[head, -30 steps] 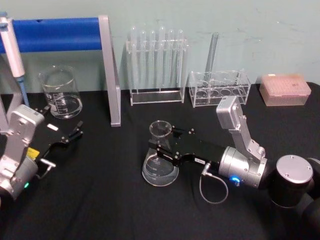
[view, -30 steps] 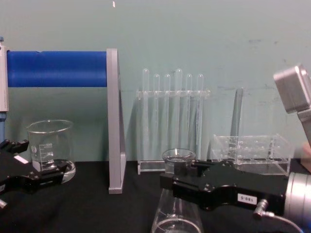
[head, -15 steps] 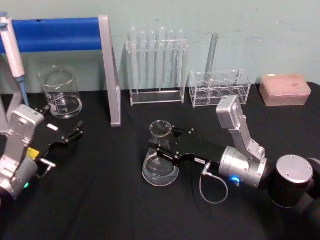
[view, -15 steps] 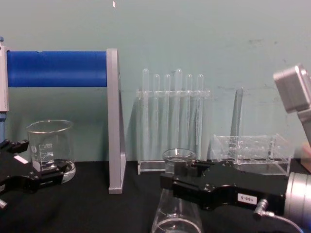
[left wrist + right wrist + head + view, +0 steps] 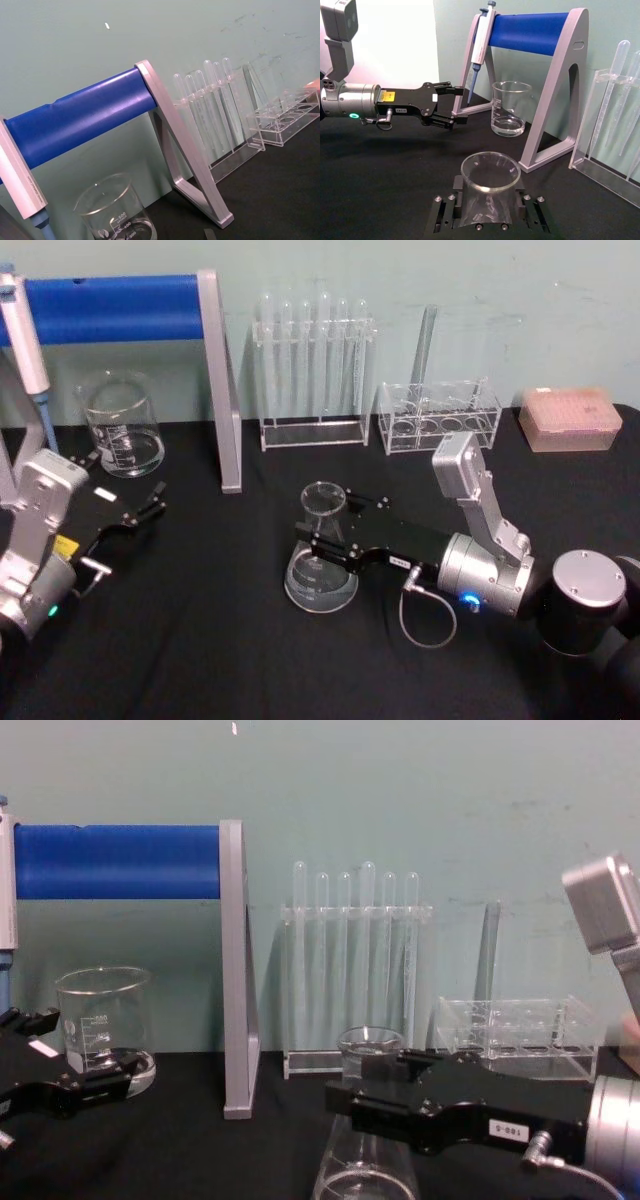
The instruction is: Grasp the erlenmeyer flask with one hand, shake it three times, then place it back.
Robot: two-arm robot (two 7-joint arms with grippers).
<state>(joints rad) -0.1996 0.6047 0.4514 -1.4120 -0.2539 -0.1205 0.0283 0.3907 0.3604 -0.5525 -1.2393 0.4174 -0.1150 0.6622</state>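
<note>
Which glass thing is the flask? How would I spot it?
Find the black table, then the right gripper reaching to its middle. Its fingers are opening around the neck of the erlenmeyer flask: cone-shaped with a wide round base, unlike the straight-sided beaker far left or the thin test tubes behind.

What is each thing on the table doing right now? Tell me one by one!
Flask: upright on the table, neck between the right gripper's jaws.
Right gripper: opening around the flask's neck.
Left gripper: open, holding nothing, beside the beaker.
Beaker: upright, a little clear liquid at the bottom.
Test tubes: standing in their rack.
Pipette: hanging on the blue stand.
</note>
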